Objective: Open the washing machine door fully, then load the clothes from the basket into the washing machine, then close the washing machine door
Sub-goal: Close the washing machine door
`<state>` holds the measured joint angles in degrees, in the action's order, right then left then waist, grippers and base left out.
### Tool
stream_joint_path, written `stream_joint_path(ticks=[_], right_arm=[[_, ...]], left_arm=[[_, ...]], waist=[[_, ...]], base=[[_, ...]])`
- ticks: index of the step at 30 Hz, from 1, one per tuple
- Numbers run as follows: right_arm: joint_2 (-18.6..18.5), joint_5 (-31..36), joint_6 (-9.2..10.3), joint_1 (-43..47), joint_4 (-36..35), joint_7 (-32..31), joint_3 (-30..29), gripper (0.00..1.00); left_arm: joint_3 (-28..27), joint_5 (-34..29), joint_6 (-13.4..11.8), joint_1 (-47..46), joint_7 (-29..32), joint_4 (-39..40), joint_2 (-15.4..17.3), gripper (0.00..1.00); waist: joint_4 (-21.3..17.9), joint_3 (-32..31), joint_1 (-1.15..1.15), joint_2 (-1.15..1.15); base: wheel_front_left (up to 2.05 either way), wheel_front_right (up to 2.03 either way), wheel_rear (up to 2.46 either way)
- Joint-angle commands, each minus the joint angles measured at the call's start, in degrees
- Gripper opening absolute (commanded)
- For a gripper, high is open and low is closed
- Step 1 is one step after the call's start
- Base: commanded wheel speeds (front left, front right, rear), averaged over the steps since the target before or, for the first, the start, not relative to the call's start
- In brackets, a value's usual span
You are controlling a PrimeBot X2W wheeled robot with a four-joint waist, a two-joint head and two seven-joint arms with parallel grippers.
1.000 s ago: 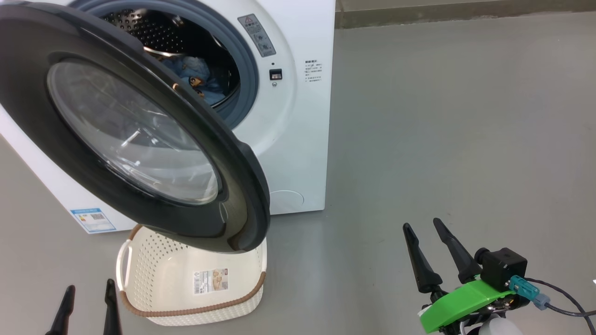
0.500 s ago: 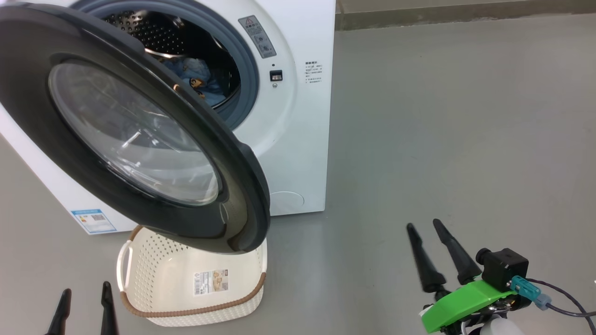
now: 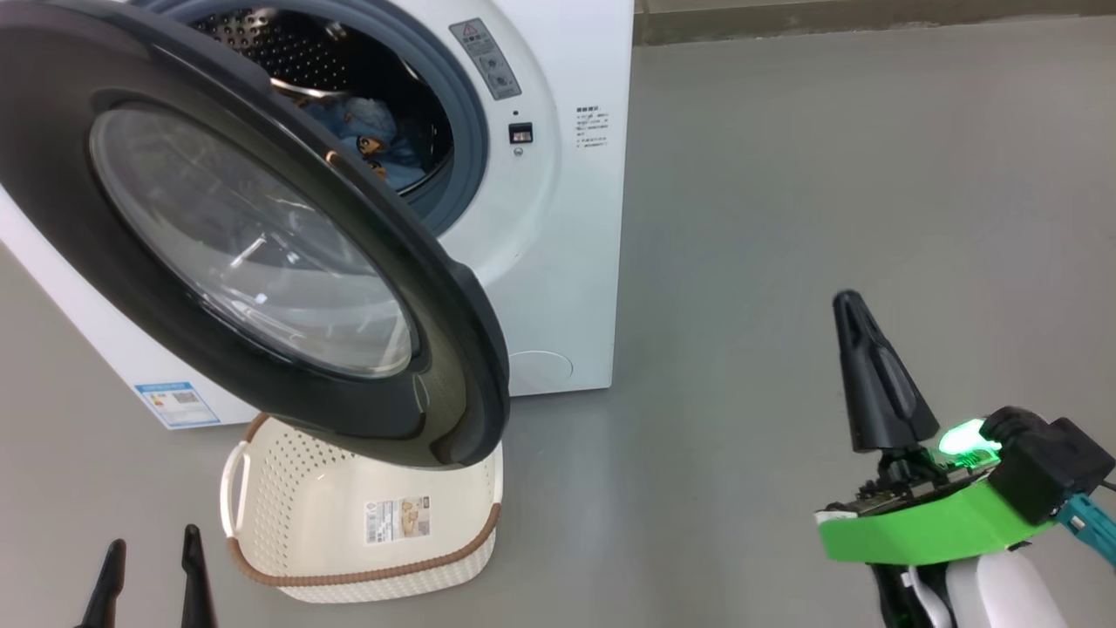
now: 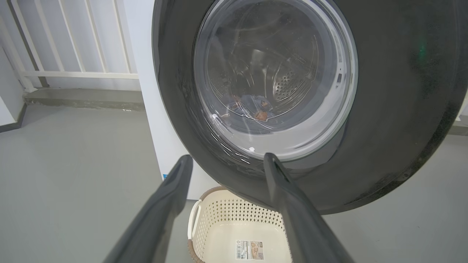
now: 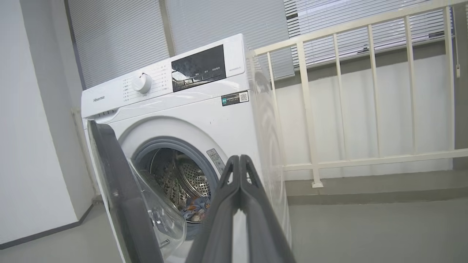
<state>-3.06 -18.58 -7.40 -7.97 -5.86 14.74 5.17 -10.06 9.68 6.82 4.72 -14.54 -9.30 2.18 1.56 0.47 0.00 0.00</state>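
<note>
The washing machine (image 3: 558, 262) stands with its door (image 3: 253, 253) swung wide open toward me, over the basket (image 3: 366, 577). Blue clothes (image 3: 366, 131) lie in the drum; the basket holds only a label. My left gripper (image 3: 150, 538) is open at the lower left, short of the basket. In the left wrist view the left gripper (image 4: 227, 157) points at the door (image 4: 384, 109), with the basket (image 4: 219, 219) below. My right gripper (image 3: 847, 301) is shut on nothing, raised over the floor to the right of the machine. The right gripper (image 5: 239, 157) faces the machine (image 5: 204, 109), the door's edge (image 5: 120, 190) and the clothes (image 5: 195, 212).
Grey floor (image 3: 828, 174) stretches to the right of the machine. A white railing (image 5: 365, 91) runs behind and beside the machine, also seen as the railing (image 4: 73, 73) on its other side. A pale wall (image 5: 33, 128) stands to the machine's left in the right wrist view.
My right gripper has shut its fingers and lifted, moving up and slightly right in the head view. The left gripper stays open, about where it was. Door, basket and clothes have not moved.
</note>
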Motion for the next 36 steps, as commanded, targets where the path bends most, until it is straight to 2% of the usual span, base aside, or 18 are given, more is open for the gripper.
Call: stream_joint_path(ticks=[1, 7, 13, 19, 26, 36], right_arm=[[0.18, 0.11, -0.09, -0.25, -2.95, 0.26, 2.64, 0.00], [-0.74, 2.88, -0.09, -1.30, -9.51, 0.26, 10.55, 0.00], [-5.19, 1.12, -0.09, -2.60, -9.57, 0.26, 19.86, 0.00], [-7.94, -1.15, -0.09, -3.84, -6.40, 0.26, 25.46, 0.00], [-10.44, -4.04, -0.09, -6.50, 1.53, 0.26, 32.05, 0.00], [-11.11, -4.95, -0.09, -12.19, 11.60, 0.26, 35.68, 0.00]], left_arm=[[-1.82, 0.18, 0.28, -1.80, -0.46, 1.68, 0.75, 1.00], [-1.48, 1.18, 0.39, -2.13, -0.46, 1.53, 0.72, 1.00], [-0.68, 2.03, 0.42, -1.86, -0.46, 1.03, 0.71, 1.00], [-0.14, 2.42, 0.40, -1.95, -0.46, 1.00, 0.70, 1.00], [0.78, 3.17, 0.45, -2.76, -0.46, 0.90, 0.70, 1.00], [4.76, 5.56, 0.35, -5.01, -0.46, 1.62, 0.70, 1.00]], waist=[[0.27, 0.15, 0.00, 0.00], [1.69, 0.41, 0.00, 0.00], [3.89, 0.35, 0.00, 0.00], [6.10, 0.61, 0.00, 0.00], [9.60, 2.12, 0.00, 0.00], [15.45, 7.29, 0.00, 0.00]], base=[[0.00, 0.00, 0.00], [0.00, 0.00, 0.00], [0.00, 0.00, 0.00], [0.00, 0.00, 0.00], [0.00, 0.00, 0.00], [0.00, 0.00, 0.00]])
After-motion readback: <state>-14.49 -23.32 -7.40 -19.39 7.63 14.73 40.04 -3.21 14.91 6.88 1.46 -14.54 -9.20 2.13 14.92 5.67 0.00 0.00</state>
